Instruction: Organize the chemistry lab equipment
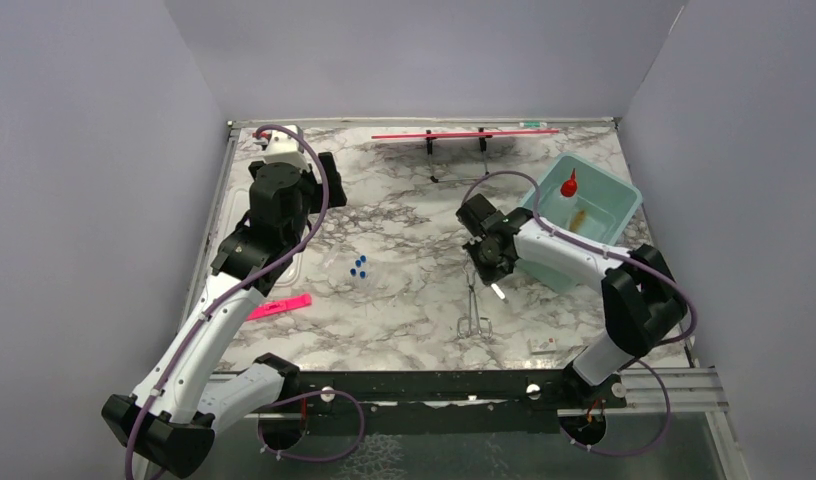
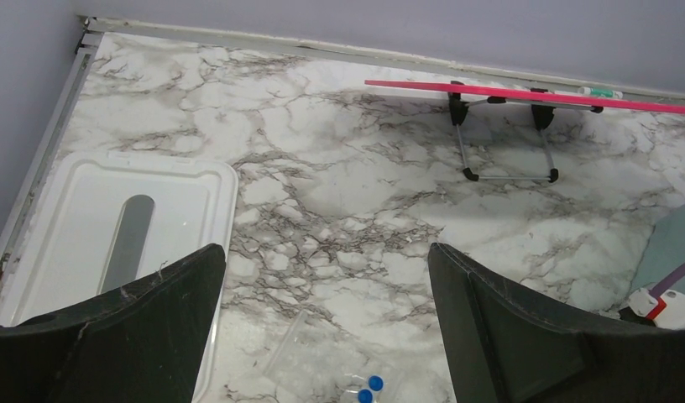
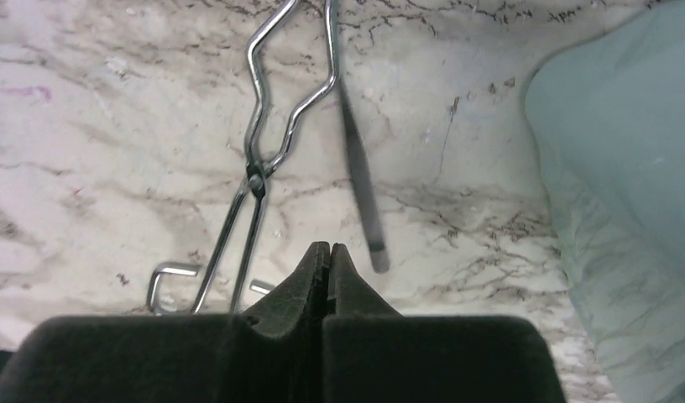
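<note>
Closest to us, our right tool (image 3: pixel 329 252) is clenched on nothing we can see, right by the forceps (image 3: pixel 255 180) lying on the table (image 3: pixel 87 168); a thin dark rod (image 3: pixel 360 168) runs just beside them. Our left tool (image 2: pixel 324 252) hangs released, with the blue-capped tubes (image 2: pixel 368 388) below it.

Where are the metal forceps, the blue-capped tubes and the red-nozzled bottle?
metal forceps (image 3: pixel 255 180): right wrist view, on the pivot.
blue-capped tubes (image 1: pixel 360 266): top view, on the blue caps.
red-nozzled bottle (image 1: pixel 569 184): top view, on its red nozzle.
</note>
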Motion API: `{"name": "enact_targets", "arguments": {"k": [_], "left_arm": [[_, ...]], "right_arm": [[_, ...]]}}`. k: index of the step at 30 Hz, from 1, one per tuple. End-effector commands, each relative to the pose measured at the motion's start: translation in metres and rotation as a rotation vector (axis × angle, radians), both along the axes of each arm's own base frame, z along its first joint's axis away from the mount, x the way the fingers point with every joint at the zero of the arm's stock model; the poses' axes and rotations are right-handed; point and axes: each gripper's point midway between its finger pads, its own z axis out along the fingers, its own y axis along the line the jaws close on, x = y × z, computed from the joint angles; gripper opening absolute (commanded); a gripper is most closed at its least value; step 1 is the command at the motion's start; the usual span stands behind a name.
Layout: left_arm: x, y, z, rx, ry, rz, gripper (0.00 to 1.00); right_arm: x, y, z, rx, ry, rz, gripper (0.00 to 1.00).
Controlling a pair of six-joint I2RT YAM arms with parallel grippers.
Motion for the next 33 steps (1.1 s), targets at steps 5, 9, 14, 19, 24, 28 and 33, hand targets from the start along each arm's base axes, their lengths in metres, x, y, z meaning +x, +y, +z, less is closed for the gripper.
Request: {"name": "enact_targets", "arguments": {"k": [5,9,14,19,24,28,33], "left_arm": [[-0.005,-0.002,0.014,-0.031,-0.045,-0.015,0.94],[-0.004,-0.004,0.011,-0.032,-0.037,-0.020,0.94],[-0.003,-0.004,0.009,-0.029,-0.033,-0.021,0.94],[-0.003,-0.003,0.010,-0.024,-0.035,-0.018,0.94],[-0.003,0.000,0.012,-0.011,-0.039,-0.005,0.94],[-0.002,0.001,0.012,-0.004,-0.040,0.002,0.94],[-0.001,0.002,0.013,0.002,-0.040,0.005,0.94]], "right_arm": [[-0.015,0.005,0.049,0.081,0.019,-0.059,0.01],[-0.005,0.004,0.059,0.094,-0.050,-0.066,0.06],[0.011,-0.004,0.037,0.036,-0.116,-0.111,0.41],[0.033,-0.001,0.014,0.013,-0.191,-0.129,0.49],[0.041,-0.004,-0.014,-0.037,-0.190,-0.147,0.47],[0.040,-0.004,-0.031,-0.045,-0.173,-0.139,0.44],[0.034,0.001,-0.047,-0.028,-0.135,-0.114,0.34]]}}
